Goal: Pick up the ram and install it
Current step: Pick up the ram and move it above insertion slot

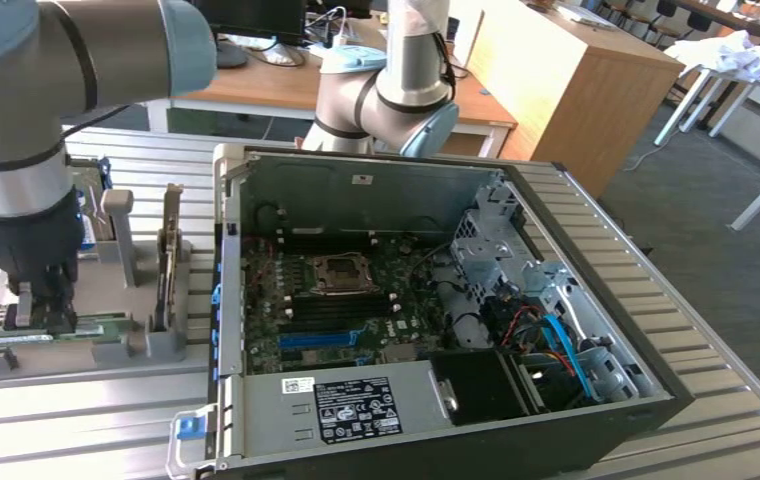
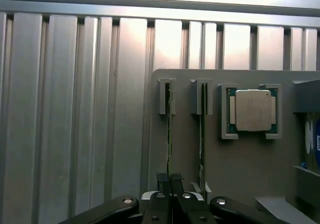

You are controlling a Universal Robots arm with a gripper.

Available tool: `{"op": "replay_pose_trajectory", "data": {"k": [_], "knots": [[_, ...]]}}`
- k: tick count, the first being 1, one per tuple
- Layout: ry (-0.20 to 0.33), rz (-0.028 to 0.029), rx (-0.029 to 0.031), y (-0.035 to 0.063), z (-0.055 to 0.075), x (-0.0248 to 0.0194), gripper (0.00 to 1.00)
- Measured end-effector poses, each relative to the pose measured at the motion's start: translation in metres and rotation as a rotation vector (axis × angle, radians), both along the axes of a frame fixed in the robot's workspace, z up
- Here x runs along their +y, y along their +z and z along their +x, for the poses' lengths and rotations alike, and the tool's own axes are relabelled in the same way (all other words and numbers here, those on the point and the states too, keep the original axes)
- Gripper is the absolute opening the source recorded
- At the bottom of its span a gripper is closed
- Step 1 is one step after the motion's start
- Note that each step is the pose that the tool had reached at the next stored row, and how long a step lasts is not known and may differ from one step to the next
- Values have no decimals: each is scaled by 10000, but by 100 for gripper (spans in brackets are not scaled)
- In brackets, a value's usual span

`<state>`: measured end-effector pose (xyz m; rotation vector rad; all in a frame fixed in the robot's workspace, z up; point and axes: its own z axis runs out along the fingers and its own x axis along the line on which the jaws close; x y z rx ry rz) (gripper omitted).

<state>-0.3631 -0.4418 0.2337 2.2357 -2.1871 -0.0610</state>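
Pick-up step in hand. The tool [image 2: 169, 178] stands clamped on the ram [image 2: 168, 129], which sits on edge in the grey holder [image 2: 240, 184] on the desk [image 1: 73, 430], to the exterior view's left of the open computer case [image 1: 353, 180]. Not yet installed. Judgement: extraction calls for a straight lift clear of the slots.

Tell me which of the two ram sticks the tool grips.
The ram stick farther from the silver processor: the tool pinches it, while the other stick stands free.
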Motion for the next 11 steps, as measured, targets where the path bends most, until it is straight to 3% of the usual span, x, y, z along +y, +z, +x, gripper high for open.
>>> {"op": "replay_pose_trajectory", "data": {"k": [11], "knots": [[0,-20,0,361,1,0,11]]}}
